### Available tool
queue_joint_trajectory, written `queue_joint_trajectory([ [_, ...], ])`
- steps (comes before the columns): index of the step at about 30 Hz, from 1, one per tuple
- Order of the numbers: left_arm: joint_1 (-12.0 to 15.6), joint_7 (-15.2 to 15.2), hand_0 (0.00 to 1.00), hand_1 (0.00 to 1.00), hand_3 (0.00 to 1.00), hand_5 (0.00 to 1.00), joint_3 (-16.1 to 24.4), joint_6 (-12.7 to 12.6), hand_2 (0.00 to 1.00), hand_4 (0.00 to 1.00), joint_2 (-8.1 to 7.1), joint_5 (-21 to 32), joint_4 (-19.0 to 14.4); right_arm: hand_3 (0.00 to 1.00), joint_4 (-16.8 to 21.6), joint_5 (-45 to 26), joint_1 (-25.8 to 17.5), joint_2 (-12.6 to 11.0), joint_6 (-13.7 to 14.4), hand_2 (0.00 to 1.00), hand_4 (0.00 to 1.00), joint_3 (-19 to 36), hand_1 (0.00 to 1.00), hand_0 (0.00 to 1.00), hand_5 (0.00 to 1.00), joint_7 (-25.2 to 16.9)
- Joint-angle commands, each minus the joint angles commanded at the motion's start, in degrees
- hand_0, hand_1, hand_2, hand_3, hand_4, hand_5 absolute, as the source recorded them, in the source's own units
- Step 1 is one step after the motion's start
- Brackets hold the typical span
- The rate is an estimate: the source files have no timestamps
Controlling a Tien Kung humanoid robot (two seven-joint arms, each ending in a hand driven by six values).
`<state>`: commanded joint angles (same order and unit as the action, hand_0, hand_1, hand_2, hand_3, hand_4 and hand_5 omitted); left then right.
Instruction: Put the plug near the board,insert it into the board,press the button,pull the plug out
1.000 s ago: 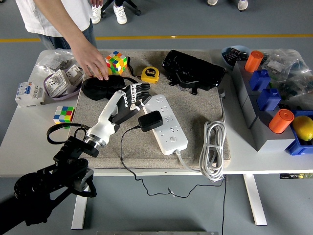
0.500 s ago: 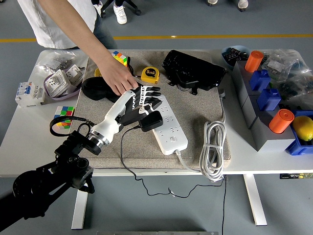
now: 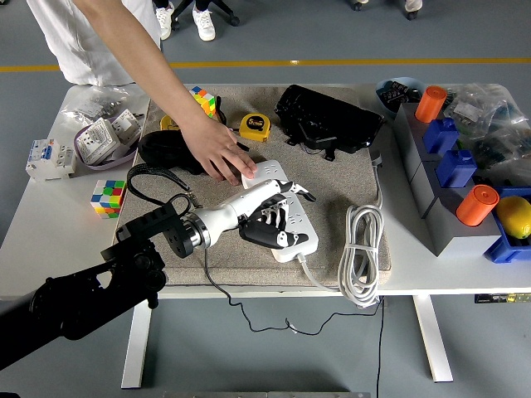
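Head view: left robot hand (image 3: 267,217) clutches boxy black plug (image 3: 264,235) over glossy white board (image 3: 282,211).

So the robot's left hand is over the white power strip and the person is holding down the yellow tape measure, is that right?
Not quite. In the head view the person's hand presses on the far end of the white power strip, not on the yellow tape measure, which lies untouched beyond it. The robot's left hand is indeed over the strip.

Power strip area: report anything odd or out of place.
A person's hand presses on the far end of the power strip while the robot's left hand works over it with the black plug. The strip lies diagonally across the mat.
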<state>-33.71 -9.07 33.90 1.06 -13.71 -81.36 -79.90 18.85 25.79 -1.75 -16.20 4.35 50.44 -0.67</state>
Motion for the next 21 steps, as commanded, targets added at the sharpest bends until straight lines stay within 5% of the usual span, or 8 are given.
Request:
queue_joint_trajectory([
  [6,-2.18,-4.1,0.052,0.107,0.842,0.002,-2.88,3.24,0.163,0.778,0.62,-2.13,0.97,0.573,0.0,-0.02,0.03,0.07,0.0,0.672,0.998,0.36,0.678,0.659,0.56,-0.01],
  [21,-3.73,-5.78,0.047,0.109,0.837,0.002,-5.89,4.08,0.162,0.78,1.02,-4.1,4.16,0.573,0.03,0.06,0.13,0.04,-0.03,0.671,0.998,0.37,0.678,0.659,0.56,-0.02],
])
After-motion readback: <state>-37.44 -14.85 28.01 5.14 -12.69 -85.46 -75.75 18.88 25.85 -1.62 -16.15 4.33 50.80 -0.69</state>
